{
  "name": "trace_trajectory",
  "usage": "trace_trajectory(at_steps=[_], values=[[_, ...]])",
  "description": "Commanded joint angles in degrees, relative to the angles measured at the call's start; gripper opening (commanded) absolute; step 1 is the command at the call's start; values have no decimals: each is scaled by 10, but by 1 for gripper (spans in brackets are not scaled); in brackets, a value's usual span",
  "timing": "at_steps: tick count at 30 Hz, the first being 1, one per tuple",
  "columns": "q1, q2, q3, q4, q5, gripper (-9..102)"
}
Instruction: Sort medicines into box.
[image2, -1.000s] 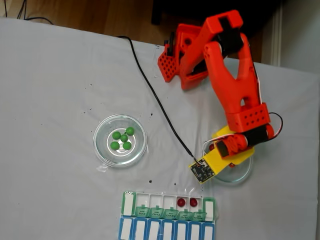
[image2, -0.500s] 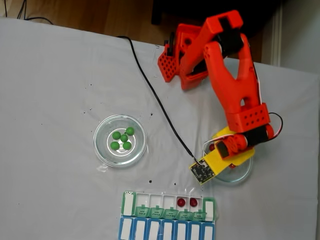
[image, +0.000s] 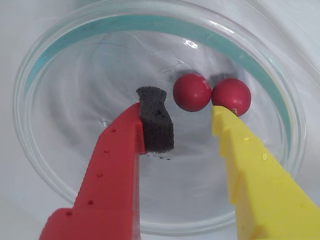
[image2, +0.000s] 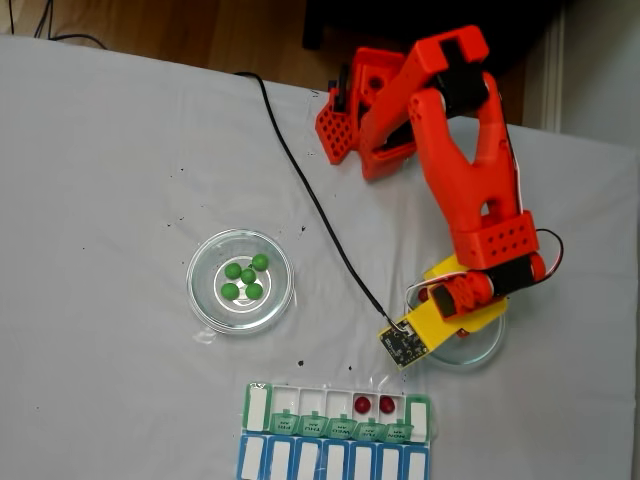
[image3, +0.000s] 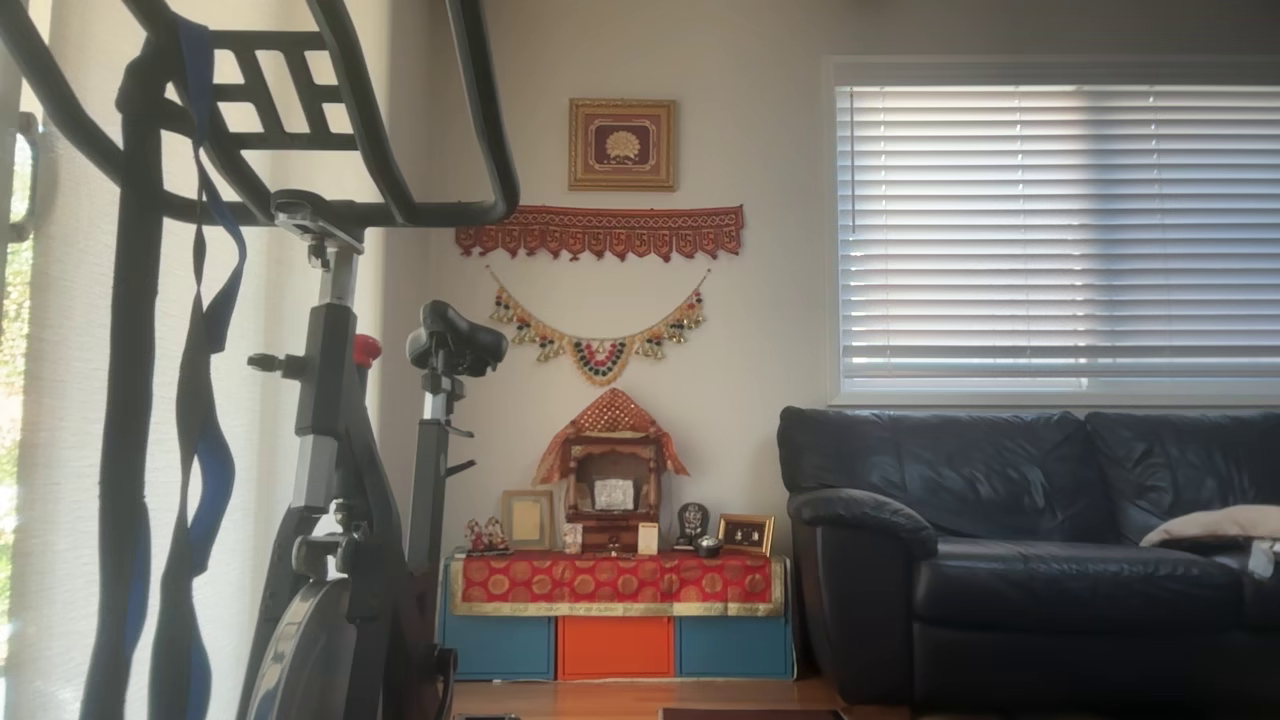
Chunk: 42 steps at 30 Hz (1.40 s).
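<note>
**Claw over the red dish, two balls just past its tips**

The grey table (image2: 110, 180) carries everything. The orange arm (image2: 470, 170) reaches from its base at the top of the fixed view down to the right-hand glass dish (image2: 478, 346), most of which it covers. To the left, well apart, a second glass dish (image2: 205, 305) holds five green balls (image2: 246, 277). Along the bottom edge lies the green-lidded box (image2: 258, 408), its middle lids open; two red balls (image2: 374, 405) already sit in neighbouring compartments toward its right end. The blue-lidded row (image2: 330, 462) lies touching it below.

In the wrist view the gripper (image: 192, 120) hangs inside the dish (image: 60, 65) with its jaws standing wide and nothing between them: a red finger with a black foam pad (image: 156, 120) on the left, a yellow finger (image: 250, 165) on the right. Two dark red balls lie touching each other. The left ball (image: 192, 92) sits just beyond the gap, nearer the yellow side; the right ball (image: 231, 97) rests right at the yellow tip.

So the nearer target looks to be the left ball: a short push forward should bring it between the jaws, though the yellow finger may nudge its neighbour away
</note>
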<state>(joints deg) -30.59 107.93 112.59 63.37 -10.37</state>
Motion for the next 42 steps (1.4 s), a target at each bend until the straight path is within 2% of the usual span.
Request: trace_trajectory(at_steps=[1,22,42], values=[[-7,9,-16,-6,3,16],[22,-7,-32,4,7,18],[8,-8,-8,0,20,18]])
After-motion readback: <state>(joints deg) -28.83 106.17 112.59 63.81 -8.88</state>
